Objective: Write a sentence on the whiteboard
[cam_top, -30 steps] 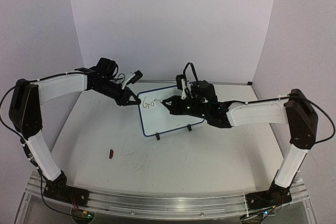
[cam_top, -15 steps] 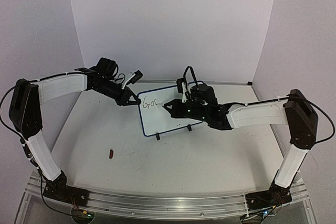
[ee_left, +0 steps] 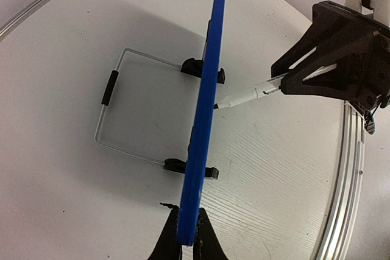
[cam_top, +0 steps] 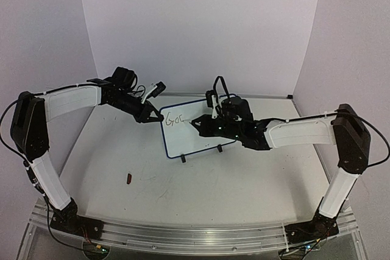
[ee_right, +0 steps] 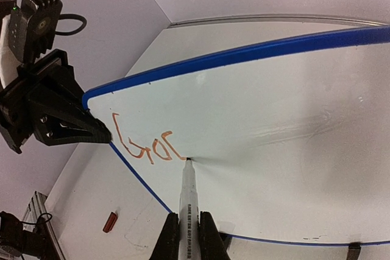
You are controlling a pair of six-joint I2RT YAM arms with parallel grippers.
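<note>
The whiteboard [cam_top: 198, 135] stands on the table, leaning back on its two black feet. The left wrist view shows it edge-on as a blue rim [ee_left: 206, 101]. My left gripper [cam_top: 153, 116] [ee_left: 187, 226] is shut on the board's upper left edge. My right gripper [cam_top: 198, 123] [ee_right: 187, 226] is shut on a white marker [ee_right: 187, 196], and the marker's tip touches the board face. The sentence [ee_right: 145, 144] [cam_top: 174, 120] stands as "Go" plus a partly drawn third letter. It looks orange-red in the right wrist view, just left of the tip.
A small red-brown cap [cam_top: 128, 179] [ee_right: 109, 221] lies on the table in front of the left arm. A wire stand [ee_left: 109, 89] props the board from behind. The walls close in behind, and a metal rail [cam_top: 195, 235] runs along the near edge.
The marker tip has slid a little to the right along the board, adding strokes of a third letter after "Go". The left gripper and the board have stayed still.
</note>
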